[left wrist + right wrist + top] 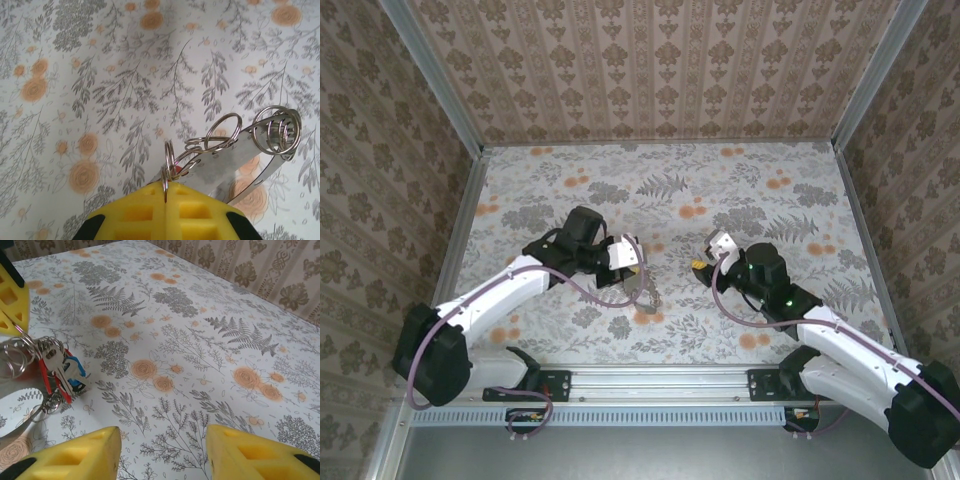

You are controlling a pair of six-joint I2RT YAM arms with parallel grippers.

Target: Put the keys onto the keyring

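Flowers and leaves are printed all over the bench (770,170). Two arms reach in from 6 o'clock in the top view. The left hand (628,255) sits a little left of the middle of the bench. The right hand (705,262) is near it at its 3 o'clock, and the two are apart. In the left wrist view, the yellow fingers (140,212) of the left hand are pressed tight together. They pinch a small wire ring (168,160) that stands up on its edge between them. The keyring (235,160) is a wide, thin, shiny band. It runs off from that small ring toward 2 o'clock. More wire rings (270,131) are bunched at its far end. In the right wrist view, the fingers of the right hand stand well apart at 6 o'clock. Nothing is between them but the flowery bench. The keys (62,371) are at 10 o'clock from that hand. They are tiny silver keys with red and blue heads, all in one bunch. They hang from small rings just under a yellow finger of the left hand. The shiny band curves below them at 8 o'clock. I cannot tell if the keys touch the bench.
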